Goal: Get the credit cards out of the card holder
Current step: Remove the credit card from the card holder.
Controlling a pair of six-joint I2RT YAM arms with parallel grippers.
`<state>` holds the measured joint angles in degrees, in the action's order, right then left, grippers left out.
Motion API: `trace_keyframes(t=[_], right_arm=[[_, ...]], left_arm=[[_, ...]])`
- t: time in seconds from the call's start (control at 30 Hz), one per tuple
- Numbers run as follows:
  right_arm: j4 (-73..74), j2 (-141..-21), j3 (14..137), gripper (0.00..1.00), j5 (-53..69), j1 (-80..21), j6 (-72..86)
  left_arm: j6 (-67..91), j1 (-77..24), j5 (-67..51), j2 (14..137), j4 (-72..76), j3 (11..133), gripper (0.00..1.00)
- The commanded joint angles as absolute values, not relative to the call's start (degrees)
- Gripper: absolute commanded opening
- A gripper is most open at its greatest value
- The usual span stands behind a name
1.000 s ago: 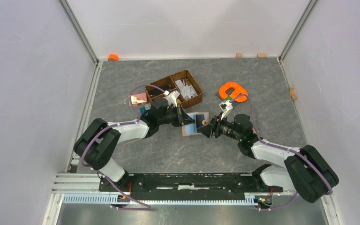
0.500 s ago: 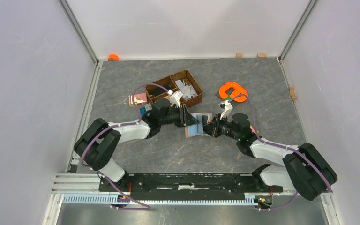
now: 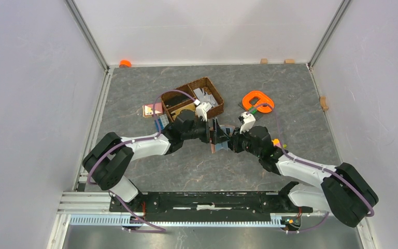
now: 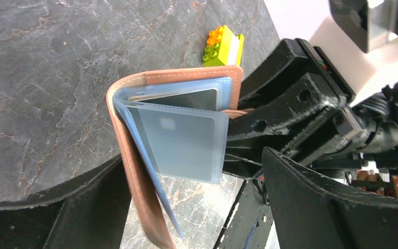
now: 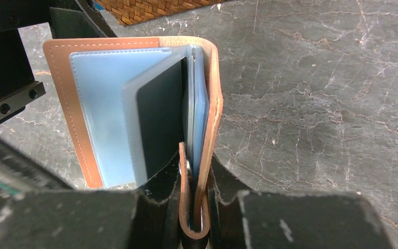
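Observation:
The tan card holder (image 3: 216,142) hangs open above the table centre, between both grippers. My right gripper (image 5: 194,202) is shut on one cover (image 5: 215,93) and its snap tab. Pale blue sleeves fan out from the spine, holding credit cards: a pale grey-blue one (image 4: 186,142) and a dark-faced one (image 5: 160,119). My left gripper (image 4: 194,161) is open, its fingers (image 4: 311,197) standing either side of the holder's free cover (image 4: 134,171) and sleeves without pinching them. From above, the left gripper (image 3: 213,132) and right gripper (image 3: 229,141) nearly meet.
A dark wicker basket (image 3: 205,79) with odds and ends sits behind the left arm. An orange ring-shaped object (image 3: 257,99) lies at the back right. A pink-and-white piece (image 3: 152,110) lies left of the basket. Toy bricks (image 4: 223,45) sit on the table near the right arm.
My left gripper has gone from shut to open around the holder. The right gripper has closed on the cover and tab. The holder has bent and shifted a little right and both arms have drawn together.

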<state>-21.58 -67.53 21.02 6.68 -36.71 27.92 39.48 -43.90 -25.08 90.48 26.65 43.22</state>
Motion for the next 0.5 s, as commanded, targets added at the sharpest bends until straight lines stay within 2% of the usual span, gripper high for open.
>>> trace_keyframes(t=[0.0,0.07,0.17,0.27,0.47], right_arm=[[-20.6,-65.5,24.3,0.00,0.4,-39.0,25.0],[-20.2,-64.7,24.5,0.00,-1.3,-39.3,24.6],[-19.5,-63.2,24.5,0.00,-2.2,-39.6,24.3],[-18.5,-61.7,24.7,0.00,-3.0,-39.6,23.8],[-14.5,-60.0,26.1,0.00,-6.4,-39.6,22.4]], left_arm=[[37.4,-44.6,-23.1,90.2,25.9,46.2,0.89],[37.2,-44.3,-21.6,90.3,24.3,46.5,0.84],[37.7,-43.3,-21.0,90.4,22.9,46.6,0.84],[39.4,-41.4,-22.0,90.2,24.2,45.5,0.79],[42.0,-37.0,-25.5,89.2,27.9,42.9,0.78]])
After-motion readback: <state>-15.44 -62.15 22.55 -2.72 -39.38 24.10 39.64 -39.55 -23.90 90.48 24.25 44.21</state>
